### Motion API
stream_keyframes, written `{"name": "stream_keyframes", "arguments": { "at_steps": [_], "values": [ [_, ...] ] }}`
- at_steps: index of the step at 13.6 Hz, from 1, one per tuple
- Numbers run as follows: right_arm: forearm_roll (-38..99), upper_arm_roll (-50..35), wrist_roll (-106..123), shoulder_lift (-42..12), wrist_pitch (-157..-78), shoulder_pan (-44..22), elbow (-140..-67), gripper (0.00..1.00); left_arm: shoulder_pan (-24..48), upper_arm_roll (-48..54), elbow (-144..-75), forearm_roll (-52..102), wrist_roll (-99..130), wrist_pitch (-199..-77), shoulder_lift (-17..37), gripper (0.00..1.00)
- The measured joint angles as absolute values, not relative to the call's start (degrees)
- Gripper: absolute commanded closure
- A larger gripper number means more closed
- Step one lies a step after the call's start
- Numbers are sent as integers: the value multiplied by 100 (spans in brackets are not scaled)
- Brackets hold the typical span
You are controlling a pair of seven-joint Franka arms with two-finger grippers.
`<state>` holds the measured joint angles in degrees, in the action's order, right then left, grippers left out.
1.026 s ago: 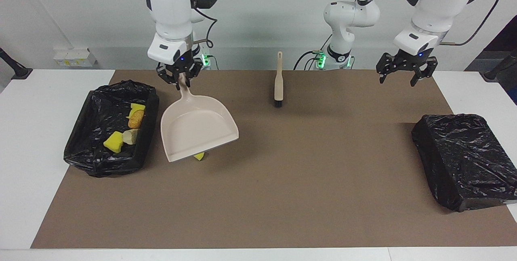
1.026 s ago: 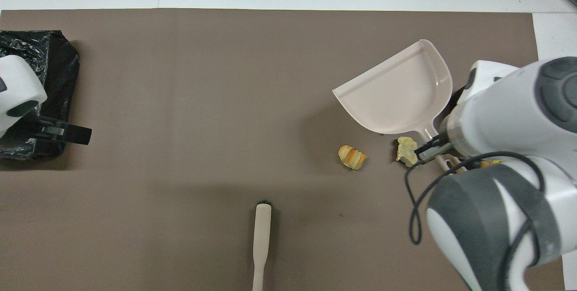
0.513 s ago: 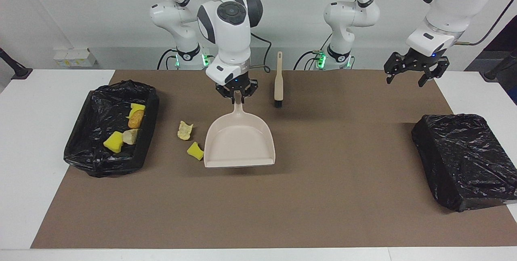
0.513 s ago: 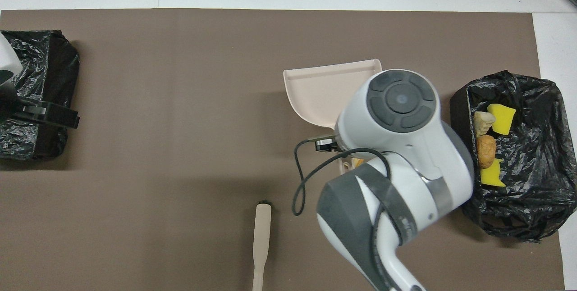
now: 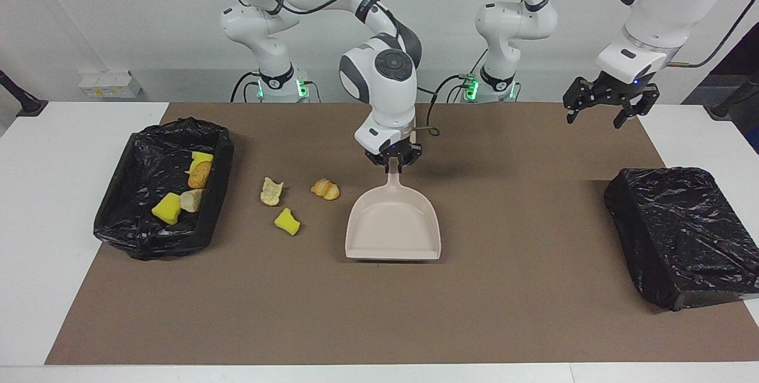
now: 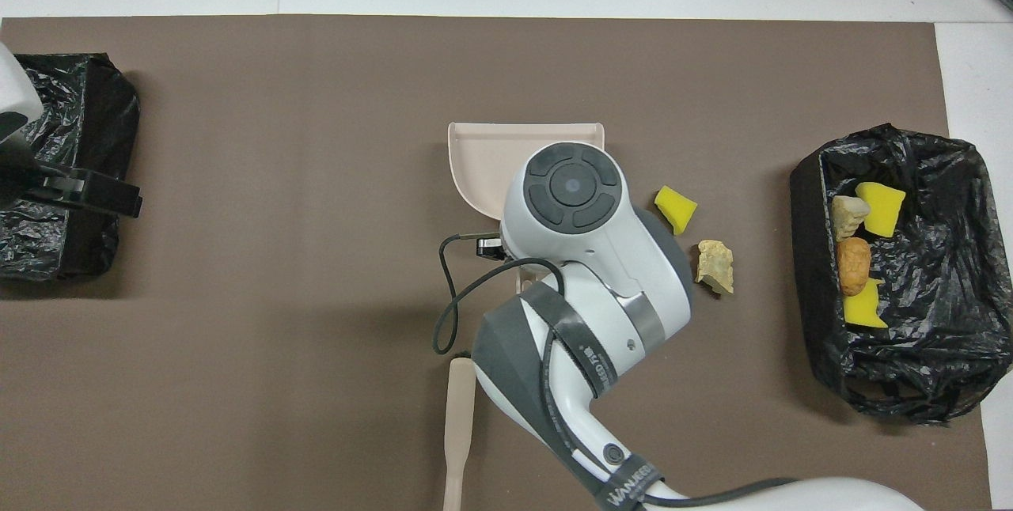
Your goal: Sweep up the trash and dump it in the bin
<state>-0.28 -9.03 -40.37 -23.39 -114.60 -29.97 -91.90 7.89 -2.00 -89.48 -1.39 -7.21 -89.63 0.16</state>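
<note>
Centre frame, the right tool point(image 5: 394, 161) is clamped on the handle of the dustpan point(image 5: 394, 230), while the left tool point(image 5: 605, 103) waits spread open at upper right. Three trash pieces point(image 5: 287, 221) lie loose on the surface beside the pan; four sit in the lined bin point(image 5: 121, 217) at left. Risk: with the brush point(image 6: 459, 424) untouched, the pan may shove pieces away instead of scooping them.
</note>
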Motion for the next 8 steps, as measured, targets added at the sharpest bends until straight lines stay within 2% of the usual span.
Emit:
{"name": "stream_keyframes", "arguments": {
  "at_steps": [3, 8],
  "values": [
    [-3, -902, -4165, -2542, -11846, -3258, -9079, 100, 789, -199, -8941, -139, -721, -8959, 4, 0],
    [147, -864, -4171, -2645, -12179, -3270, -9113, 100, 789, -199, -8911, -139, -721, -8960, -62, 0]
  ]
}}
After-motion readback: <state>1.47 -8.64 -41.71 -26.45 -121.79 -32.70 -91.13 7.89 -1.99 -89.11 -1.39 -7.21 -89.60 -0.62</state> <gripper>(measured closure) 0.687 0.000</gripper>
